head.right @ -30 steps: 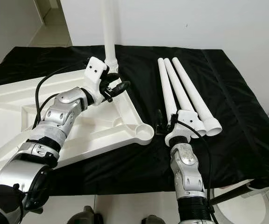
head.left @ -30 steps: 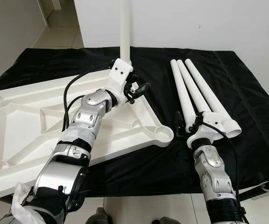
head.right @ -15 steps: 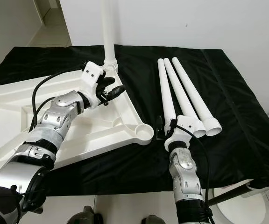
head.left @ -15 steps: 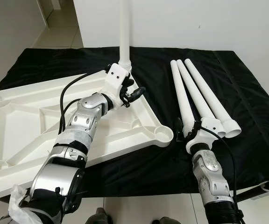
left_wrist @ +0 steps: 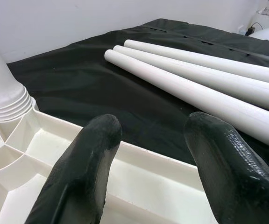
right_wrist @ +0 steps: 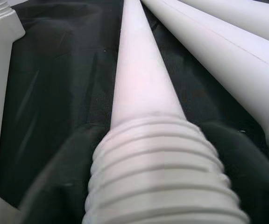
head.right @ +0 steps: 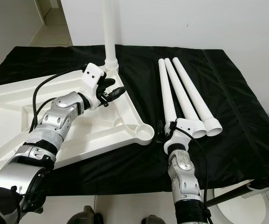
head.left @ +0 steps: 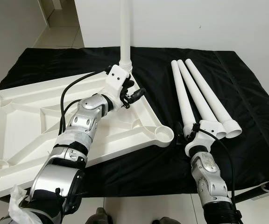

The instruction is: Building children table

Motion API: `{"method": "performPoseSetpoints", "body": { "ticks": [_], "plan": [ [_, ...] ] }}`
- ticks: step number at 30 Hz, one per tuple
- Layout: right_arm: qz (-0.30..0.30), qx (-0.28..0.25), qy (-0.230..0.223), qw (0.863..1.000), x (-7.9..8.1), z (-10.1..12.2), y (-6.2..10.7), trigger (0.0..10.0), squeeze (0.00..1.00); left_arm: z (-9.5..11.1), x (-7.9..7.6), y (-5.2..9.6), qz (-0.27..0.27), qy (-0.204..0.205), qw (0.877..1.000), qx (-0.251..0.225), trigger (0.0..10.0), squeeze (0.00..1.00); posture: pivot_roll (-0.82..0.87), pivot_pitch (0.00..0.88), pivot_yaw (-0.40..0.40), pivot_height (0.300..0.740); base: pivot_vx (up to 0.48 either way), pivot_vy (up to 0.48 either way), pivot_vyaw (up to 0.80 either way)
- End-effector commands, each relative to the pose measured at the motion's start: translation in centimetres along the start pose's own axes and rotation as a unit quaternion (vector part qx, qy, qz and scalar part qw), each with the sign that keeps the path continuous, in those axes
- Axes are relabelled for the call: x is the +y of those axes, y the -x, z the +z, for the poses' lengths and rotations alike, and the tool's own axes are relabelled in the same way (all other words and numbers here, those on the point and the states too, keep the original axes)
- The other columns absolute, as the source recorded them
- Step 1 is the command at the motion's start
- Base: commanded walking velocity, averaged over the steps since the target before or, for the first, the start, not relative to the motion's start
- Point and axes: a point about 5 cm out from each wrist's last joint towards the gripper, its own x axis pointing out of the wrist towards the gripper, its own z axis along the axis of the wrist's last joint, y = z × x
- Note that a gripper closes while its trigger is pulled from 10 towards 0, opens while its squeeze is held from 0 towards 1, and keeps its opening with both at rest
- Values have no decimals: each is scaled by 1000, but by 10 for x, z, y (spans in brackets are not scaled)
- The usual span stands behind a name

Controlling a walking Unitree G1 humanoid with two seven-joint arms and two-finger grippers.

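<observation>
We see our left end effector (head.left: 133,93) spread open over the upturned white plastic tabletop (head.left: 27,121), while our right end effector (head.left: 183,132) straddles the nearest loose white tapered leg (head.left: 181,98), grip uncertain.

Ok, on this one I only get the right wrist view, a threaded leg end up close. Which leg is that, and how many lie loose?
Observer: Three loose legs lie side by side on the black cloth. The right gripper is at the threaded end of the leftmost leg, the one nearest the tabletop.
Operator: Any leg fitted already?
Observer: One, the upright leg, standing in the upturned tabletop's far corner.
Operator: And the left arm?
Observer: The left gripper is by that leg's base, over the tabletop's rim, jaws open, holding nothing.
</observation>
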Motion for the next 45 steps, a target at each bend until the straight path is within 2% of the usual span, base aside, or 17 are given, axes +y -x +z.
{"method": "performPoseSetpoints", "body": {
  "ticks": [1,8,14,15,16,18,19,21,24,25,28,33,34,37,41,45],
  "plan": [
    [1,10,4,1000,-1,-4,2,0,0,4,6,0,44,-14,999,-3,10000,0,-5,0,9,740,0,0,0],
    [-4,-11,-9,1000,-4,3,4,0,0,9,12,0,52,-15,999,-5,10000,0,-14,0,17,740,0,0,0],
    [2,-19,2,1000,-4,6,4,0,0,11,13,0,53,-13,999,-5,10000,0,-13,0,20,740,0,0,0],
    [0,-19,11,1000,-6,7,4,2549,0,13,14,-1,53,-16,998,-6,10000,0,-21,0,30,740,0,0,0],
    [4,-21,17,1000,-7,8,3,10000,0,14,15,-1,53,-17,998,-7,10000,0,-21,0,30,740,0,0,0],
    [4,-21,17,1000,-7,8,3,10000,0,14,15,-1,53,-17,998,-7,10000,0,-21,0,30,740,0,0,0],
    [10,-39,46,998,-9,14,3,10000,0,17,17,-2,52,-15,998,-9,10000,0,-22,0,32,740,0,0,0],
    [12,-46,56,997,-10,16,3,10000,0,18,18,-2,52,-14,998,-10,10000,0,-22,0,32,740,0,0,0],
    [-14,-78,111,991,-12,25,3,10000,0,22,22,-1,52,1,998,-17,10000,0,-22,0,30,740,0,0,0],
    [-14,-78,111,991,-12,25,3,10000,0,22,22,-1,52,1,998,-17,10000,0,-22,0,30,740,0,0,0],
    [-28,-123,153,980,-13,37,6,10000,0,26,24,0,46,2,999,-22,10000,0,-16,0,25,740,0,0,0],
    [2,-140,134,981,-12,45,8,10000,0,30,24,0,35,2,999,-25,10000,0,-15,0,23,740,0,0,0],
    [25,-175,97,979,-9,57,9,10000,0,35,22,-2,21,14,999,-32,10000,0,-14,0,20,740,0,0,0],
    [32,-192,89,977,-8,62,9,10000,0,37,21,-3,13,25,999,-37,10000,0,-14,0,20,740,0,0,0],
    [50,-248,81,964,-2,79,13,10000,0,46,17,-6,-28,74,995,-52,10000,0,-13,0,22,740,0,0,0],
    [63,-269,81,958,2,87,13,10000,0,50,15,-7,-50,83,994,-58,10000,0,-11,0,25,740,0,0,0]
  ]
}}
